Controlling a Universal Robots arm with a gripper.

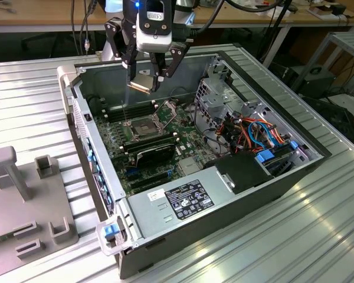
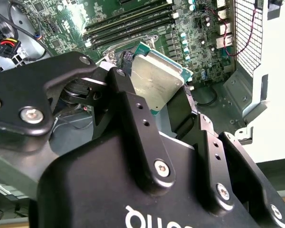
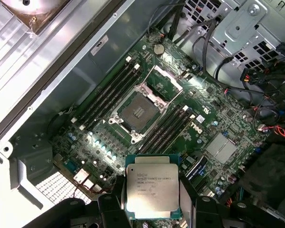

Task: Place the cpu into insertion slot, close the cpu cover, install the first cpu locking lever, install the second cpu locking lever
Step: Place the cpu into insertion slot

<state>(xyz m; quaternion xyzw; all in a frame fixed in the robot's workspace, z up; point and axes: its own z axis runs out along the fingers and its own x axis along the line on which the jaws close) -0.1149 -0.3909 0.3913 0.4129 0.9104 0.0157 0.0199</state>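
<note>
Fingers (image 3: 111,210) of black metal clamp the flat square silver-grey cpu (image 3: 153,192) by opposite edges above the open grey computer case (image 1: 236,203); the square dark-pinned insertion slot (image 3: 137,111) lies well below on the green motherboard (image 3: 218,118), bare, its silvery framed cpu cover (image 3: 162,81) swung up.

cpu (image 1: 143,83) in the claw (image 1: 146,78), above the insertion slot (image 1: 143,125) inside the case (image 1: 236,230).

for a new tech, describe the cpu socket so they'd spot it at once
Inside the open grey metal computer case lies a green motherboard. Between its two banks of long black memory sticks sits the insertion slot: the only square socket, a dark pin field in a silvery rim.
</note>
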